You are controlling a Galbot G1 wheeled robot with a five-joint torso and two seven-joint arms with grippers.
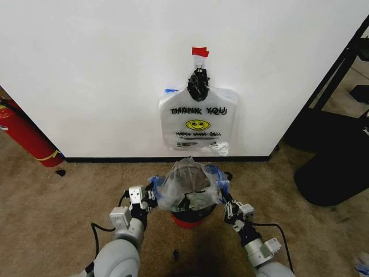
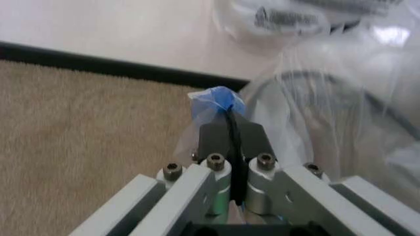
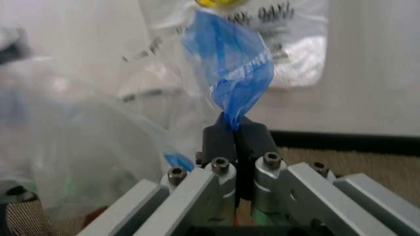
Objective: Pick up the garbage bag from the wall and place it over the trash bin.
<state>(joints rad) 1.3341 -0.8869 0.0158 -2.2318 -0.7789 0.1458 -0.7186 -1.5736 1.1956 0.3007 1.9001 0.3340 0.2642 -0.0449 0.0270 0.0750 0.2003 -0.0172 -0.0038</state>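
- Low on the carpet in the head view, the garbage bag (image 1: 187,184) sits draped over the trash bin (image 1: 187,218), a crinkly translucent dome with blue patches at both sides; the bin's black rim and red base peek out beneath it.
- Either side of it, the left gripper (image 1: 151,193) and the right gripper (image 1: 225,193) each hold a blue-tinted edge of the bag, stretching it across the bin.
- Behind, a like bag (image 1: 198,124) with "THANK YOU" print and a yellow smiley hangs on the white wall under a strip of red tape (image 1: 200,52); a red fire extinguisher (image 1: 26,135) leans at the left.
- From the left wrist view, the left gripper (image 2: 231,125) has its black pads pressed together on a bunched blue corner of the bag (image 2: 315,113), whose clear film billows beside it above the carpet (image 2: 78,142).
- From the right wrist view, the right gripper (image 3: 235,132) is likewise clamped on a blue twist of the bag (image 3: 233,69), with cloudy plastic spreading alongside.
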